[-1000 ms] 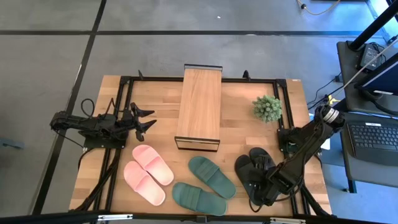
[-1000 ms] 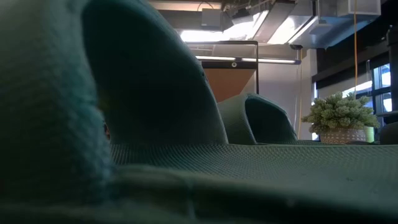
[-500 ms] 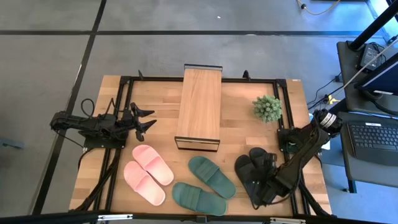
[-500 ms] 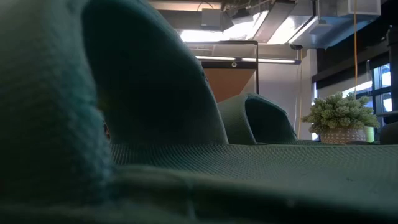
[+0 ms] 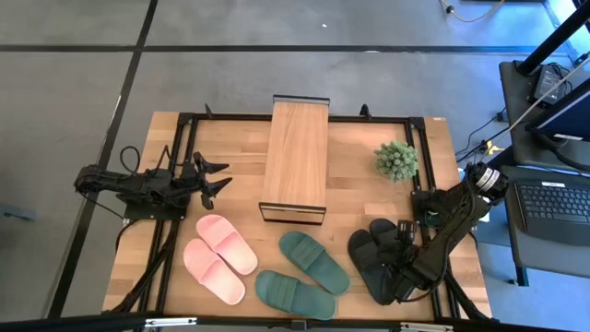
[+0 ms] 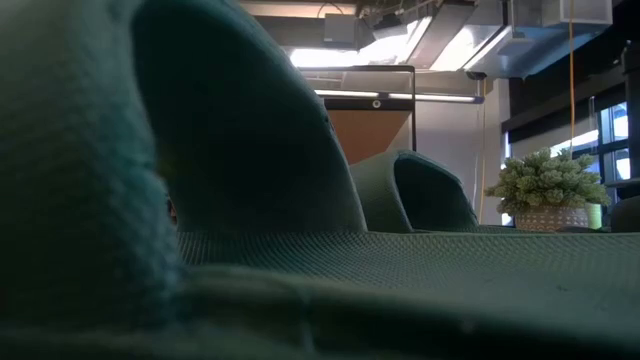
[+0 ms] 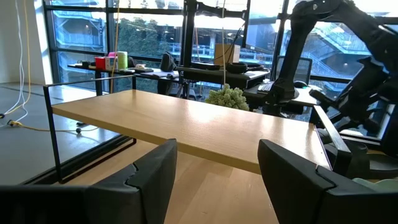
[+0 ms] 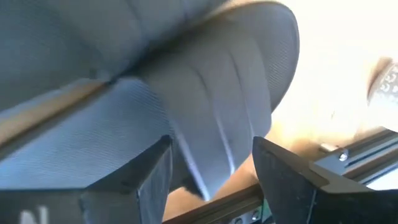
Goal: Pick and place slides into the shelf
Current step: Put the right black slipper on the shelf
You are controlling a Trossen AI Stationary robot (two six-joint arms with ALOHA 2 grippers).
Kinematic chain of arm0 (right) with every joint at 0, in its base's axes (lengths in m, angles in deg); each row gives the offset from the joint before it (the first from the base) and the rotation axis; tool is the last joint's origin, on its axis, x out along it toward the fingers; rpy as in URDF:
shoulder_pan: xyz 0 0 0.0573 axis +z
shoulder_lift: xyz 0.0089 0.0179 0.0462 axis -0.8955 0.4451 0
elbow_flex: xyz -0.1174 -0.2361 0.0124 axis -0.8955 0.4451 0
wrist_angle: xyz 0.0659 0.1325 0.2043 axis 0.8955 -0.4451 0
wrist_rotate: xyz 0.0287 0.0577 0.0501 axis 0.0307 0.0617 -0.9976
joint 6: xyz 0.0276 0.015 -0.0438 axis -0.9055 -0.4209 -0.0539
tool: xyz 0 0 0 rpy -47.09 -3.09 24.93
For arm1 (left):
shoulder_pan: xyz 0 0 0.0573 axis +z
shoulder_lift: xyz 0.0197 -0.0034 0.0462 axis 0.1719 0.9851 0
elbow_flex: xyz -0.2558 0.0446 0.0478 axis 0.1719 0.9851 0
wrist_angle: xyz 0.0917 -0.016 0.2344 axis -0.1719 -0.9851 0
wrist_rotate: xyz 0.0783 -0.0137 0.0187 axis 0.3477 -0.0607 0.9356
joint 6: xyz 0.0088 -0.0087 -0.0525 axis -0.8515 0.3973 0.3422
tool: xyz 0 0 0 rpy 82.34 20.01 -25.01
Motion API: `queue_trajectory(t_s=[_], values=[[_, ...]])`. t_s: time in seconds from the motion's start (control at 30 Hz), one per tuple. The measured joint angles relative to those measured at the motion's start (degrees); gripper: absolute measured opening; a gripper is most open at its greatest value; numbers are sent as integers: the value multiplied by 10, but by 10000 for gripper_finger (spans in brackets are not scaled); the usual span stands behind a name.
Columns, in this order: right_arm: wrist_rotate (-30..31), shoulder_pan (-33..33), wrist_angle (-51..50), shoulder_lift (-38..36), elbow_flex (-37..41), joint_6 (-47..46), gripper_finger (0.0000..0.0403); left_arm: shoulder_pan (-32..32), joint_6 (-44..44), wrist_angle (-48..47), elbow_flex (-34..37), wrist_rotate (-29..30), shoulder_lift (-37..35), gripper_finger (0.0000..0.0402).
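While all 6 slides lie on the table, the shelf [image 5: 295,159] holds 0.
Right gripper [image 5: 395,274] open over the black slides [image 5: 378,258]; left gripper [image 5: 214,180] open, idle far left.

Overhead, table-level, two wrist views

Dark green slide [image 6: 150,180] filling the foreground, second green slide [image 6: 415,195] behind, potted plant [image 6: 548,190] right

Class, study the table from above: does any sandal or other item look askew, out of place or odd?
Nothing is spilled or damaged. The slides lie loosely angled: pink pair, green pair, and the black pair overlapping each other under the right gripper. The shelf top is bare. One green slide crowds the low camera.
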Motion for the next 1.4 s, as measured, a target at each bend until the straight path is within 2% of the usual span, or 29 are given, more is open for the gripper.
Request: queue_trajectory(t_s=[0.13,0.27,0.7,0.87,1.1,1.2,1.4], values=[[1,0,1,0,26,-1,217,0,0,0,0,0,0,217],[1,0,2,0,39,1,189,0,0,0,0,0,0,217],[6,0,-1,0,41,7,20,0,0,0,0,0,0,217],[6,0,-28,0,39,-5,17,0,0,0,0,0,0,217],[0,0,-163,0,-25,-23,12,0,0,0,0,0,0,217],[60,0,-168,-6,-66,-10,12,0,0,0,0,0,0,217],[307,-5,-172,-25,-132,53,12,0,0,0,0,0,0,217]])
